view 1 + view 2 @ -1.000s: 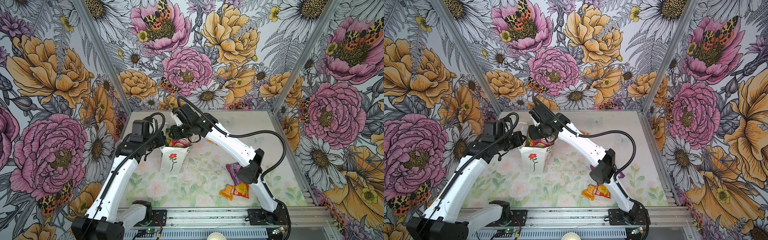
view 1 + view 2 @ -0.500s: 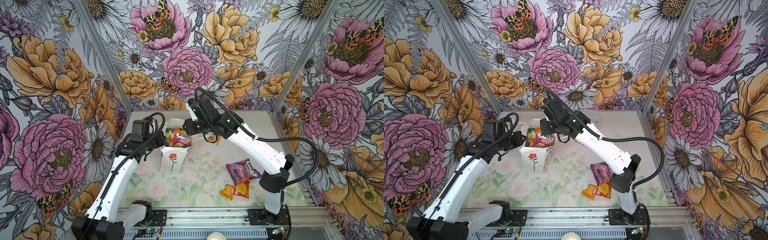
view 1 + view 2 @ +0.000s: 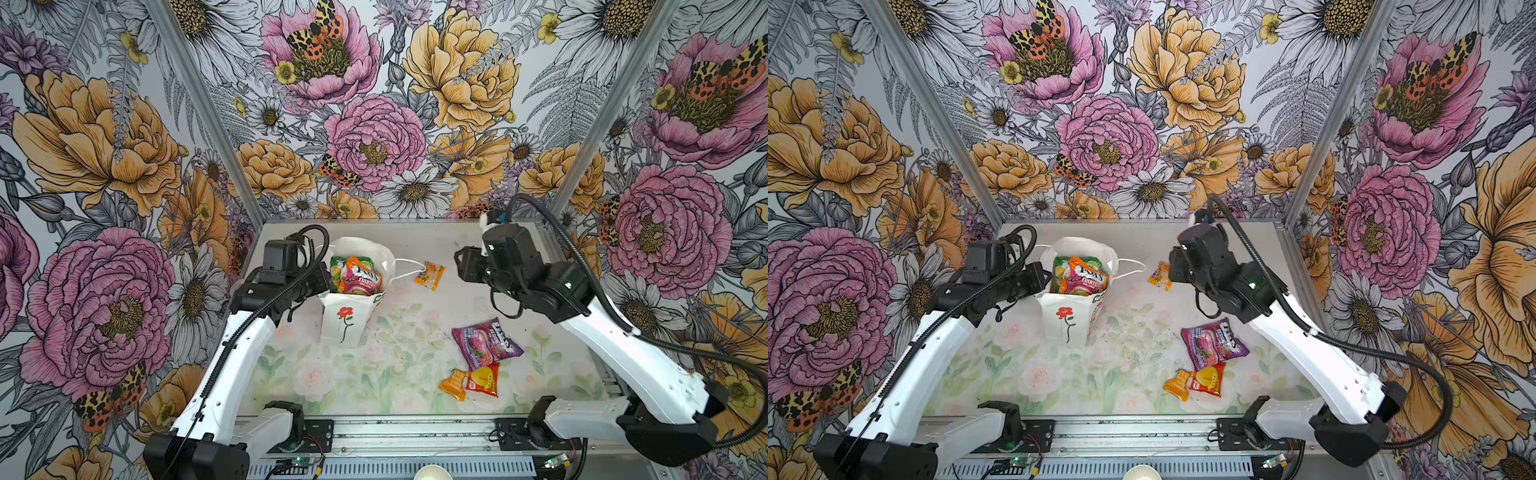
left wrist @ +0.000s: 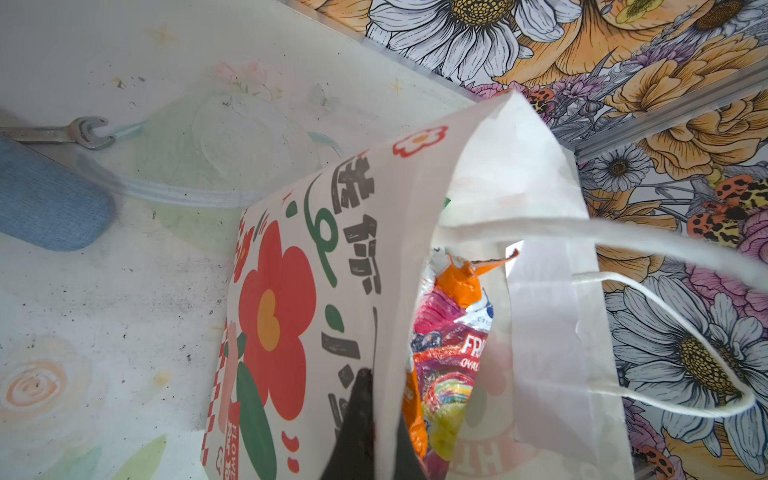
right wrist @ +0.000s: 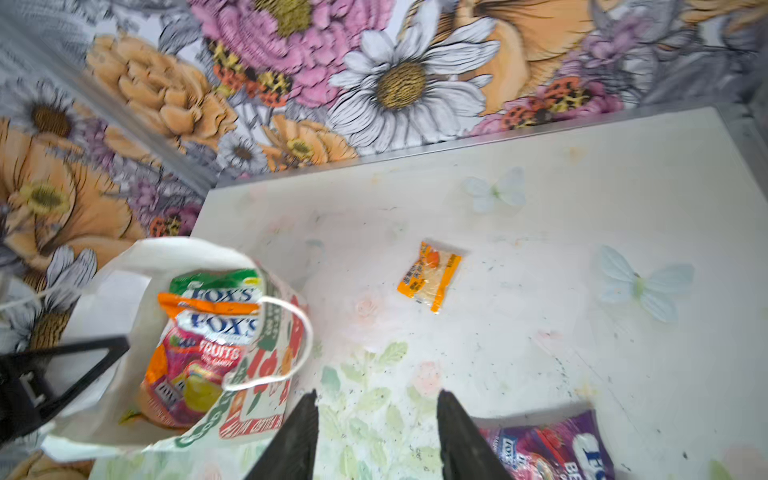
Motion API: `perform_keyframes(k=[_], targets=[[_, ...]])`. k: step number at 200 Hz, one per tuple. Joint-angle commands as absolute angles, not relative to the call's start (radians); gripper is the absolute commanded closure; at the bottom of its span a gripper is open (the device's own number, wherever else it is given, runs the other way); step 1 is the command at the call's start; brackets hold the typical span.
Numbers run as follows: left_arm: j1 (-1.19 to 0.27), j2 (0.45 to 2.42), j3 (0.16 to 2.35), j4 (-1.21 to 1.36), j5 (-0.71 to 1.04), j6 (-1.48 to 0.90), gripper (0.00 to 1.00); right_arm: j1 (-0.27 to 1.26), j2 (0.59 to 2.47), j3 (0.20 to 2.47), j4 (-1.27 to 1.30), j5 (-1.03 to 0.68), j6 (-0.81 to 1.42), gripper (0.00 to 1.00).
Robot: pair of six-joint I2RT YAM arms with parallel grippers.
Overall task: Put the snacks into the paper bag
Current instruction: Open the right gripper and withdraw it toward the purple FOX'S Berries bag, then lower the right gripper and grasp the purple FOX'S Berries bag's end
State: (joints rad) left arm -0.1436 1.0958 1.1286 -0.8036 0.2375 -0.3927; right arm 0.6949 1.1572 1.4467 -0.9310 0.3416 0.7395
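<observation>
The white paper bag (image 3: 347, 324) with a red flower stands upright at the back left of the table. My left gripper (image 4: 380, 399) is shut on its side wall near the rim. An orange-and-pink snack packet (image 3: 359, 280) and a green one (image 3: 338, 264) stick out of its mouth. My right gripper (image 5: 378, 395) hangs open and empty above the table, right of the bag. On the table lie a small orange packet (image 3: 430, 275), a purple packet (image 3: 486, 343), a small red packet (image 3: 482, 378) and a small orange one (image 3: 455, 382).
The bag's cord handle (image 3: 409, 266) hangs out toward the small orange packet. In the left wrist view a wrench (image 4: 83, 133) and a blue object (image 4: 45, 199) lie beyond the bag. A cup rim (image 3: 430, 473) shows at the front edge. Flowered walls close in three sides.
My right gripper has left the orange-and-pink packet in the bag, pulled away to the right and opened wider. The left gripper has kept its hold on the bag.
</observation>
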Motion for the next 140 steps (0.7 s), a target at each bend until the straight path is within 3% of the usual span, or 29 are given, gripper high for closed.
perform_keyframes(k=[1, 20, 44, 82, 140], targets=[[-0.141, 1.079, 1.138, -0.694, 0.269, -0.387, 1.00, 0.666, 1.002, 1.274, -0.866, 0.425, 0.917, 0.50], [-0.142, 1.096, 1.137, -0.694, 0.276, -0.390, 1.00, 0.660, 0.865, 1.125, -0.867, 0.481, 1.002, 0.45], [-0.150, 1.095, 1.136, -0.693, 0.268, -0.388, 1.00, 0.651, 0.713, 0.945, -0.868, 0.520, 1.115, 0.30], [-0.155, 1.082, 1.134, -0.696, 0.242, -0.383, 1.00, 0.647, 0.591, 0.729, -0.870, 0.463, 1.250, 0.28], [-0.155, 1.089, 1.136, -0.696, 0.249, -0.383, 1.00, 0.647, 0.634, 0.510, -0.847, 0.323, 1.419, 0.27]])
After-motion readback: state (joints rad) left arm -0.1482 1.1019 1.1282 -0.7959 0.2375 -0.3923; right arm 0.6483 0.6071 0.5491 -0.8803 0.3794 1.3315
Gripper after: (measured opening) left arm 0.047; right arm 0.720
